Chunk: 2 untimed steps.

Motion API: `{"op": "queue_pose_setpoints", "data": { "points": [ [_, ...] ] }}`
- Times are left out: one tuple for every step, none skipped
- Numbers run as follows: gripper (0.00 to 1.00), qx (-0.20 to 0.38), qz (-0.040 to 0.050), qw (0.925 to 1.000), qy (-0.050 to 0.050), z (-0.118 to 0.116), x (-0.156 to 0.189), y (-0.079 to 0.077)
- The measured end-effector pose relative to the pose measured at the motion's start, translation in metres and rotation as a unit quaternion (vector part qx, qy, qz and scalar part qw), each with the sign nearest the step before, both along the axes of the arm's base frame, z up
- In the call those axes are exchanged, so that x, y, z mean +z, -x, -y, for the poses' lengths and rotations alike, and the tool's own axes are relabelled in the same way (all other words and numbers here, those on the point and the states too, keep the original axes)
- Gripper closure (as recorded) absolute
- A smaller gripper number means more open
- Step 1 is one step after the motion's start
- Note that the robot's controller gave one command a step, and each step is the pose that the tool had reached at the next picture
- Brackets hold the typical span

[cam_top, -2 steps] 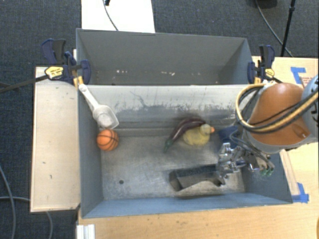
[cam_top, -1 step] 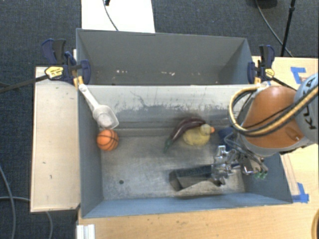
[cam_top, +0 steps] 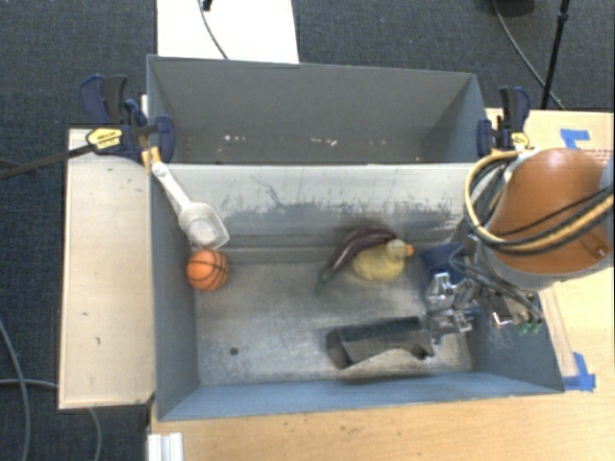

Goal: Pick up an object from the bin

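My gripper (cam_top: 448,307) is low in the bin's front right part, under the orange dome. It is at the right end of a flat dark grey block (cam_top: 380,342) that lies along the front wall. Whether it touches the block I cannot tell. Just behind and to the left lie a yellow toy duck (cam_top: 381,260) and a purple eggplant (cam_top: 354,247) leaning against it. A blue thing (cam_top: 444,255) shows partly by the right wall, behind the gripper.
An orange toy basketball (cam_top: 208,270) rests at the left wall. A white scoop (cam_top: 192,213) leans from the back left corner down to it. Bare floor lies between the ball and the dark block.
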<state>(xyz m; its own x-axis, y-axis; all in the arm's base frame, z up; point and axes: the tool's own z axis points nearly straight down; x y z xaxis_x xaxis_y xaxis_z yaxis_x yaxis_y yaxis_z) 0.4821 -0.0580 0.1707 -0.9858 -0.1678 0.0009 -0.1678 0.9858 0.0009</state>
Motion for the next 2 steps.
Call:
{"op": "queue_pose_setpoints", "data": {
  "points": [
    [1.00, -0.016, 0.0030, 0.9999, 0.000, 0.001, 0.027, 0.001],
    [0.00, -0.086, 0.0017, 0.9963, 0.000, -0.019, -0.025, -0.022]
  ]
}}
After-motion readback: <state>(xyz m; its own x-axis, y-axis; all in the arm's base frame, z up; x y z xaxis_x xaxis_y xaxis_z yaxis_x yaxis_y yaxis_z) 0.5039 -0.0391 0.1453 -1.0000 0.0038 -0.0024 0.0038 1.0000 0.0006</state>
